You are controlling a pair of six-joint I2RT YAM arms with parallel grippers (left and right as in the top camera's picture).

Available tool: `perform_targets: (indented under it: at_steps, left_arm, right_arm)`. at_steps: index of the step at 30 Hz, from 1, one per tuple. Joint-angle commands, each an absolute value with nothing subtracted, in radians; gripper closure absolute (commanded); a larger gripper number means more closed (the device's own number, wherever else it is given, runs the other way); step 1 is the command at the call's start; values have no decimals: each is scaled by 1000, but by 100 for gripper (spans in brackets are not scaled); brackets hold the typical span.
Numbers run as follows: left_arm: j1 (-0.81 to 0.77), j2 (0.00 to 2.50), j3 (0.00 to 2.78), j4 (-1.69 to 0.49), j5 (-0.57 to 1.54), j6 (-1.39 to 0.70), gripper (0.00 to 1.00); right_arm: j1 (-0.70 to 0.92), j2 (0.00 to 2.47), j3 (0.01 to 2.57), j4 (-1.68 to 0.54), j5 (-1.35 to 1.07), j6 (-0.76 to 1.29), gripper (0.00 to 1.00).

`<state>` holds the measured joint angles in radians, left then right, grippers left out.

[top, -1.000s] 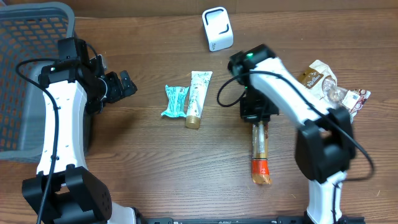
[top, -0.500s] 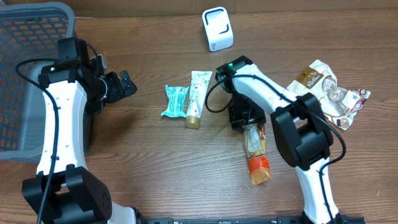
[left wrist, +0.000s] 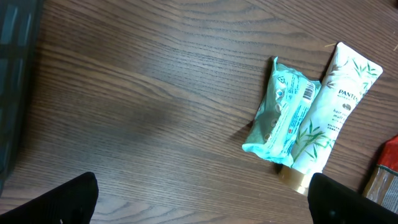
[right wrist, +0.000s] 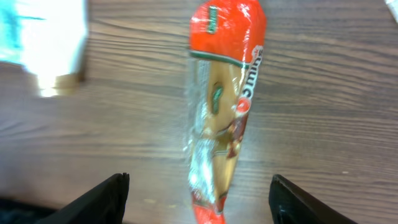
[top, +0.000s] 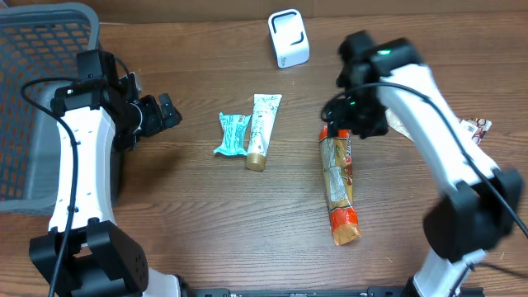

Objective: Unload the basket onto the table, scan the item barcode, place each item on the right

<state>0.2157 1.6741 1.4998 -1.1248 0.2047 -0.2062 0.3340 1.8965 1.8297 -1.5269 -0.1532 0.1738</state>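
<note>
A long orange-red snack packet (top: 340,186) lies flat on the wooden table, right of centre. My right gripper (top: 350,124) hangs over its far end, open. In the right wrist view the packet (right wrist: 221,106) runs up the middle, and its near end lies between the two fingers of that gripper (right wrist: 198,202), apart from both. A white barcode scanner (top: 289,37) stands at the back centre. My left gripper (top: 165,111) is open and holds nothing, left of the items; in its own view this gripper (left wrist: 202,202) shows only bare wood between its fingers.
A teal packet (top: 232,134) and a white Pantene tube (top: 262,130) lie side by side at centre, also in the left wrist view as packet (left wrist: 283,112) and tube (left wrist: 329,118). A grey basket (top: 41,99) fills the far left. A wrapper edge (top: 477,126) shows at right.
My right gripper has opened and let go of the snack packet, then swung up and back. The packet now lies free and mostly shown. The left arm has not moved.
</note>
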Motion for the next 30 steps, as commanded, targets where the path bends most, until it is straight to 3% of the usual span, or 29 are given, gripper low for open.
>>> perform_targets:
  at_steps: [1,9,16,27,30]
  left_arm:
    - [209,1679,1515,-1122,202,-187,0]
    - [209,1679,1515,-1122,202,-187,0]
    - [209,1679,1515,-1122,202,-187,0]
    - [209,1679,1515,-1122,202,-187,0]
    - [209,1679,1515,-1122,202,-187,0]
  right_arm:
    - [335,1887,1805,-1529,-222,125,23]
    - [353,1887,1493,-1336,-159,126,0]
    - [353,1887,1306,-1141,-160,130,0]
    - [353,1888,1194,-1016,-219,134,12]
    - [352,1888,1178,-1001,-219,133,28]
